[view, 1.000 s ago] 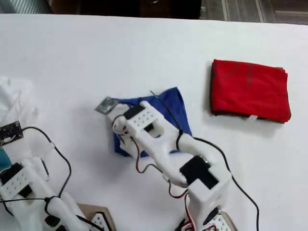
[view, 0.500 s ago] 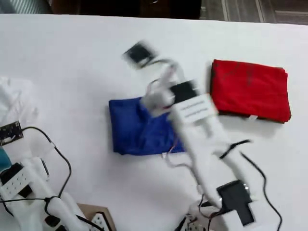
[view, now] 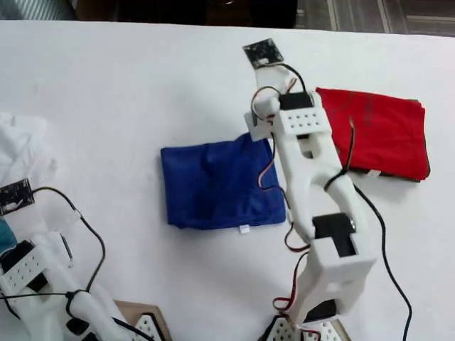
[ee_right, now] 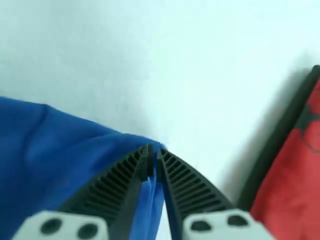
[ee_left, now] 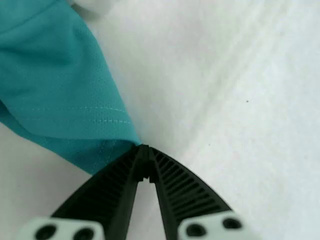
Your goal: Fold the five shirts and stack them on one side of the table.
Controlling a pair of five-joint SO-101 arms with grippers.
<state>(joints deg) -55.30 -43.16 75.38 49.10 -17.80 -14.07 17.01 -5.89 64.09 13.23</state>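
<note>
Beside red shirt edge: right end effector pinches blue shirt corner; left end effector pinches teal shirt.

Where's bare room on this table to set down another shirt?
Bare: the far strip of table beyond the blue shirt, and the patch between it and the white shirt. Crowded: between blue shirt and red shirt, where the right end effector pinches the blue corner.
</note>
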